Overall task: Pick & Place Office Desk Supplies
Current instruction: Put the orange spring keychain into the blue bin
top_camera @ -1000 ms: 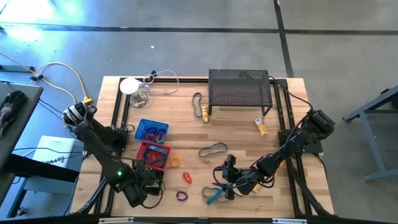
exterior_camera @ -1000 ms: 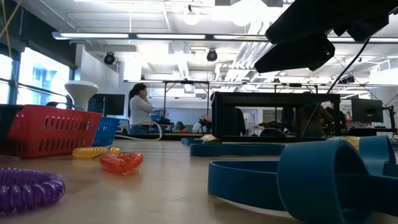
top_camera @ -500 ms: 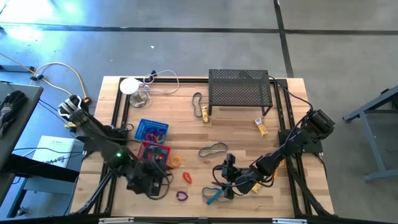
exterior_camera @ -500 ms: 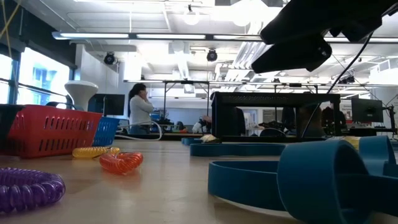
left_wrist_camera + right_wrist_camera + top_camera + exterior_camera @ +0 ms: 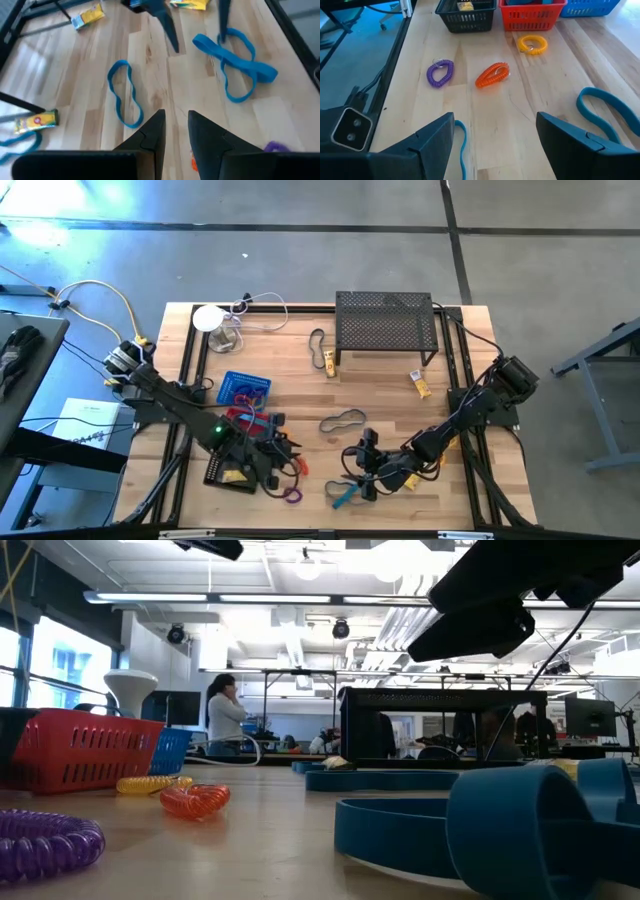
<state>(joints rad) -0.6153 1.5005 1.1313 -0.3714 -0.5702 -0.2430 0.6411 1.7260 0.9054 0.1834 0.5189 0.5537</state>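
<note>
The right gripper (image 5: pixel 352 472) hangs over a blue elastic loop (image 5: pixel 343 494) near the table's (image 5: pixel 380 385) front edge, fingers spread wide and holding nothing. The left gripper (image 5: pixel 290 462) hovers above the orange ring (image 5: pixel 492 75), its fingers (image 5: pixel 152 132) nearly together with a narrow gap, empty. A purple ring (image 5: pixel 440 73) lies just beside. The red basket (image 5: pixel 532 12) and black basket (image 5: pixel 467 15) are cut off in the right wrist view, their contents hard to make out.
</note>
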